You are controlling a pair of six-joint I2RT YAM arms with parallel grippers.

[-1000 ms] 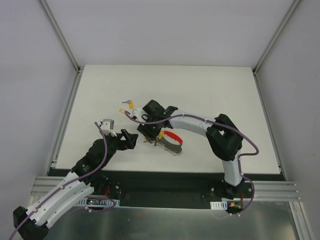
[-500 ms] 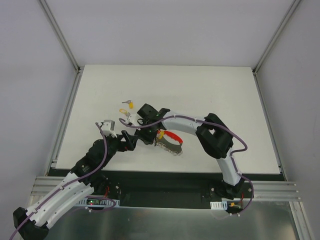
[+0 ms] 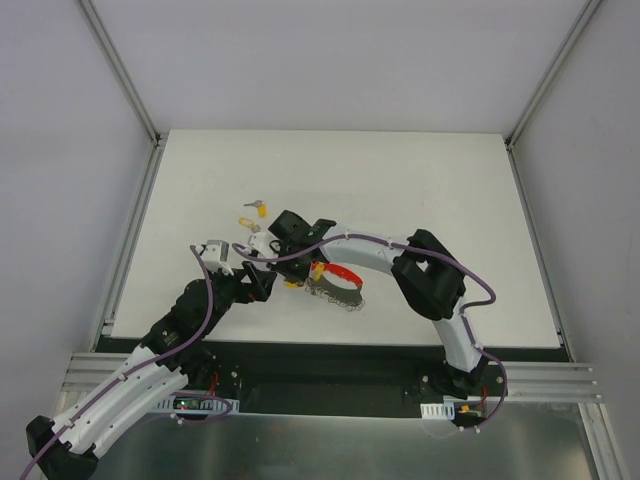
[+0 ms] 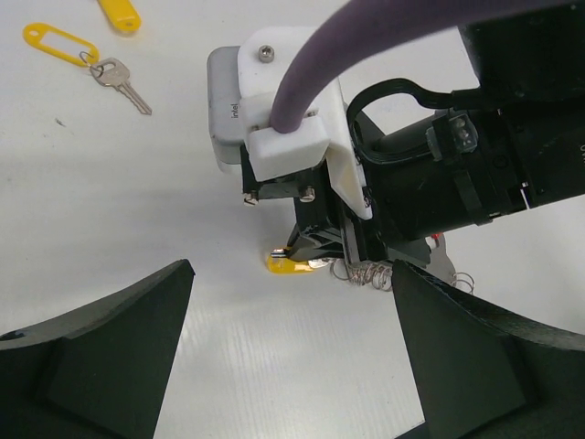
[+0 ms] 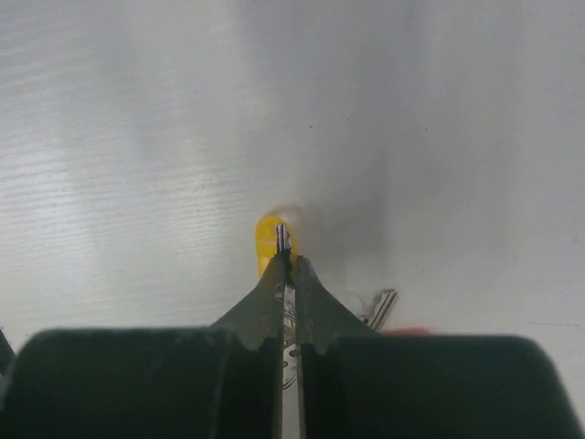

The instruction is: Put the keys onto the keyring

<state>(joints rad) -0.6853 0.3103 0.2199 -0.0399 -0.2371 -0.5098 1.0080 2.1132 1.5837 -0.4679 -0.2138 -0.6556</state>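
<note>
My right gripper [image 5: 285, 261] points down at the table, shut on a thin silver key edge-on between its tips. That key's yellow head [image 5: 271, 240] lies on the table just past the tips and shows under the right gripper [image 4: 303, 251] in the left wrist view as a yellow head [image 4: 285, 263]. The keyring's red loop [image 3: 341, 271] and grey strap [image 3: 341, 293] lie right of the right gripper [image 3: 289, 277]; its wire coils [image 4: 366, 272] show beside the tips. My left gripper [image 3: 259, 281] stands open just left of it, fingers [image 4: 101, 343] wide apart, nothing between them.
Two more yellow-headed keys lie farther back on the white table: each a silver key [image 3: 261, 208] with a yellow tag [image 3: 245, 222]. From the left wrist they appear as a yellow tag with a silver key [image 4: 60, 42] and another tag [image 4: 120, 14] at the top edge.
The right gripper moved left and a little nearer, toward the left gripper, and closed from part-open to shut on the key. The left arm stayed put, still open.
</note>
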